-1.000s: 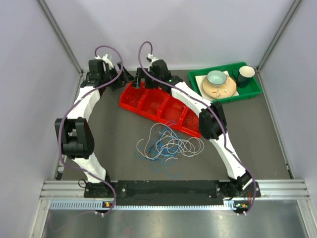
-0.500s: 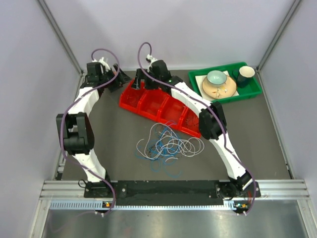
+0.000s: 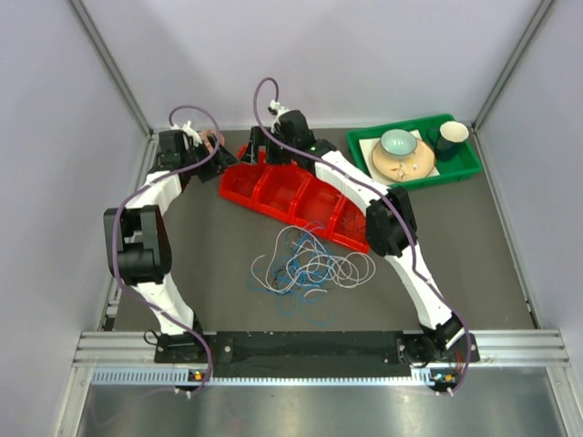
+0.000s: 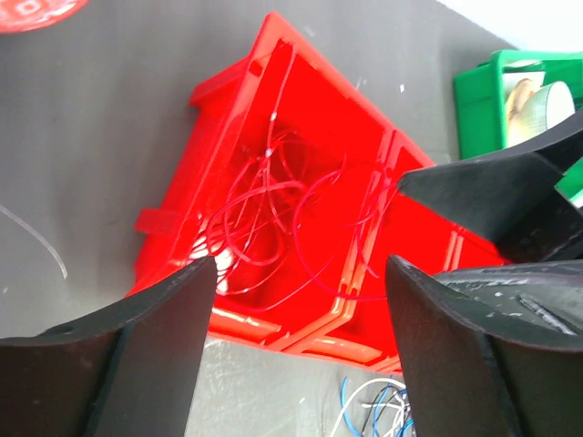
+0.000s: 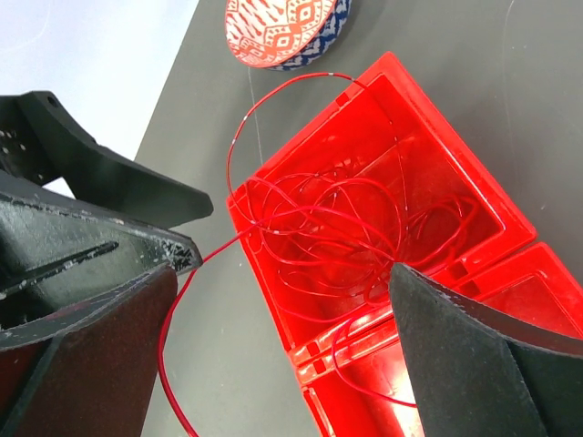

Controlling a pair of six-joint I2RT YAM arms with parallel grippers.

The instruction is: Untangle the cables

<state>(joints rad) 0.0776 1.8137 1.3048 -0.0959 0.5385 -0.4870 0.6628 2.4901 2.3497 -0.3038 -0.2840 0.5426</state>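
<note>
Left claw (image 3: 224,160) now sits lower in the top view than a second ago. It has come away from the desk's far edge and is just beside the left end of the red tray (image 3: 273,187). The left elbow (image 3: 137,244) is shifted slightly toward the far edge. The purple hose (image 3: 196,111) loop over the wrist is flatter.
</note>
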